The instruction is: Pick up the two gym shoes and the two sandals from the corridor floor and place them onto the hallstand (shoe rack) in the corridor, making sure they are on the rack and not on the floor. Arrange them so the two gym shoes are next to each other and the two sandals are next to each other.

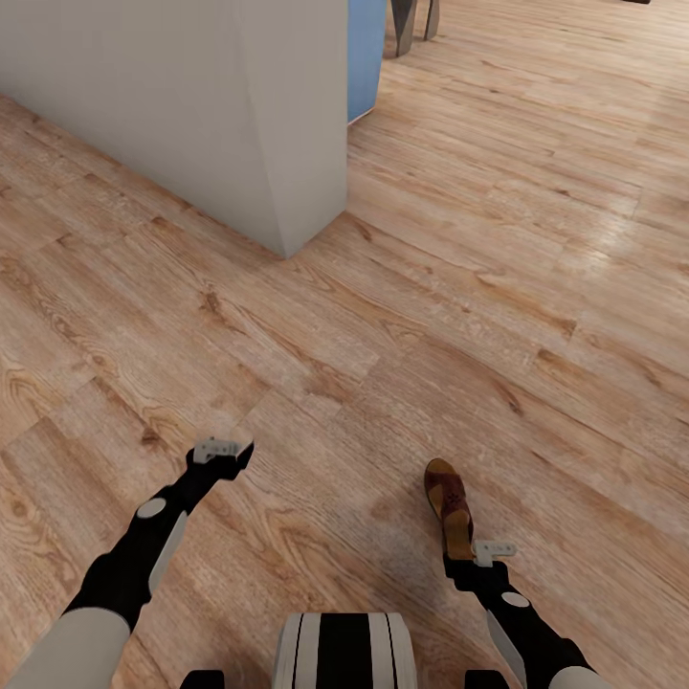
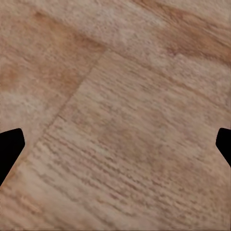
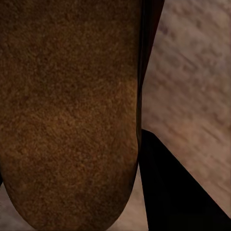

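Nearest the head camera, at the lower edge of its view, sits the robot's white trunk housing with black stripes (image 1: 344, 653), flanked by both black-and-white arms. The right gripper (image 1: 477, 565) is closed on the heel end of a flat dark-brown leather sandal with a tan sole (image 1: 450, 505), which points forward away from the robot, just over the light-brown wood-grain plank corridor floor (image 1: 498, 287); whether the sandal's toe touches the planks cannot be told. In the right wrist view the sandal's grainy brown footbed (image 3: 67, 110) lies close to the lens, with one dark finger (image 3: 178, 192) against its edge. The left gripper (image 1: 222, 453) hangs over bare planks, well apart from the sandal; in the left wrist view its two dark fingertips (image 2: 9, 149) stand wide at opposite edges with only floor (image 2: 120, 120) between them. A light-grey wall corner (image 1: 277, 124) stands ahead to the left, with a blue panel (image 1: 366, 53) behind it. No writing, brand or label is legible on any surface.
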Robot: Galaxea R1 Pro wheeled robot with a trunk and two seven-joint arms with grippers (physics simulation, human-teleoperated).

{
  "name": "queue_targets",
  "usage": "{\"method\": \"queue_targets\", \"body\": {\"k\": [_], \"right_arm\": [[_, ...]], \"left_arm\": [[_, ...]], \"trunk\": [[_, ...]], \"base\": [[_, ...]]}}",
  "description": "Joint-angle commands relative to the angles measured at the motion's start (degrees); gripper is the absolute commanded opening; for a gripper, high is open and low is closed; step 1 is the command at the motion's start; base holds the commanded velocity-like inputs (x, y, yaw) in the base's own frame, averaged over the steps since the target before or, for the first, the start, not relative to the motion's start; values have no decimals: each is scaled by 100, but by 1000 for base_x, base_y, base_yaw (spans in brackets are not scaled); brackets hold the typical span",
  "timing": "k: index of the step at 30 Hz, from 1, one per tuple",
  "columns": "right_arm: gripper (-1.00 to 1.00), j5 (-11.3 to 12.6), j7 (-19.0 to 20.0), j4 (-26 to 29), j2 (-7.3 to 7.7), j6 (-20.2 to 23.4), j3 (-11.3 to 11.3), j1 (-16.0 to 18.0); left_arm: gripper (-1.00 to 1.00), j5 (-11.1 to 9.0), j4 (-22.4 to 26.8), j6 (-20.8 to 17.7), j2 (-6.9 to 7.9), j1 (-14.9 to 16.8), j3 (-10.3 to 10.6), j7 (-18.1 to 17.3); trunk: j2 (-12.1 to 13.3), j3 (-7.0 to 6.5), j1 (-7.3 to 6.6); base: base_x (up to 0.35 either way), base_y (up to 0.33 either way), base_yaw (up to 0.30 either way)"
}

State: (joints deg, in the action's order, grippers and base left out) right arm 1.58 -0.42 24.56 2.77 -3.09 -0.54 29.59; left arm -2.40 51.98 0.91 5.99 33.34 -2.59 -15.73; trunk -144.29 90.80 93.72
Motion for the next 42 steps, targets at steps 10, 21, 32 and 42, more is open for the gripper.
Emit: {"method": "queue_targets", "body": {"k": [10, 21, 32, 42], "right_arm": [[-100, 45, 10, -4, 2, -137, 6, 2], [-100, 36, 15, -38, 4, -569, 19, -1], [-100, 44, -4, -21, 104, -596, 12, -2], [-100, 44, -2, -270, 394, -1339, 19, -225]], "left_arm": [[100, 5, -21, -21, 41, -33, -27, -44], [100, -4, -22, -37, 58, -46, -43, -37], [100, -7, -737, 45, 66, -153, -61, 2], [100, -14, -1212, 619, 155, -639, -329, 8]], "trunk": [[5, -86, -11], [19, -330, -39], [34, -591, -68], [47, -899, -93]], "base": [[0, 0, 0], [0, 0, 0], [0, 0, -12], [0, 0, -63]]}}
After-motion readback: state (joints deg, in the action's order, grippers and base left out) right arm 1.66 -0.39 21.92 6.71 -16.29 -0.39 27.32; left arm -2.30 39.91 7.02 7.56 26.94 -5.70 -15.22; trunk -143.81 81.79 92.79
